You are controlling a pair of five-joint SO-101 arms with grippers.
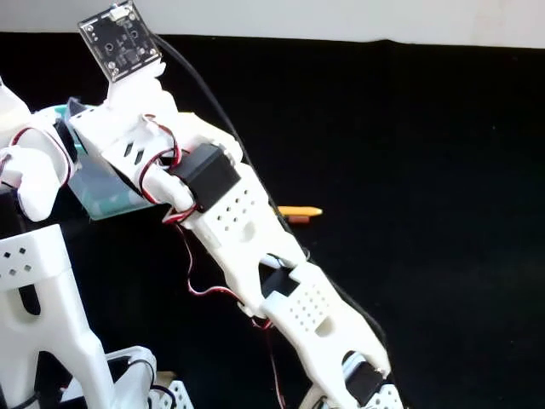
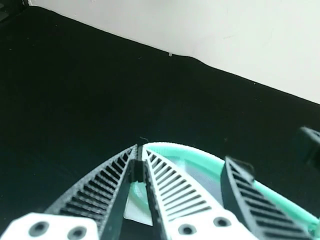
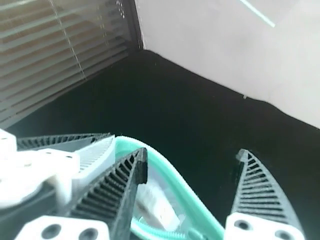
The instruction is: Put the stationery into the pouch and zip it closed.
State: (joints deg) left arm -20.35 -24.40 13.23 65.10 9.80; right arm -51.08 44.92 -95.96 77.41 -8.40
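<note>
The clear pouch [image 1: 102,194] with a mint-green rim lies at the left of the black table, partly under both wrists. My left gripper [image 2: 139,150] is shut on the pouch's rim [image 2: 200,152]. My right gripper [image 3: 192,154] stands open over the pouch's mouth, and the mint rim [image 3: 172,175] runs between its fingers, closer to one finger [image 3: 125,190]. A small white item [image 3: 156,206] lies inside the pouch. An orange pencil [image 1: 300,211] lies on the table right of the right arm [image 1: 255,247], with a short brown stick [image 1: 297,220] beside it.
The left arm's white body [image 1: 34,170] stands at the left edge, close against the right arm's wrist [image 1: 136,128]. A pale wall [image 1: 341,17] borders the table's far side. The black table [image 1: 426,213] stretches out to the right of the pencil.
</note>
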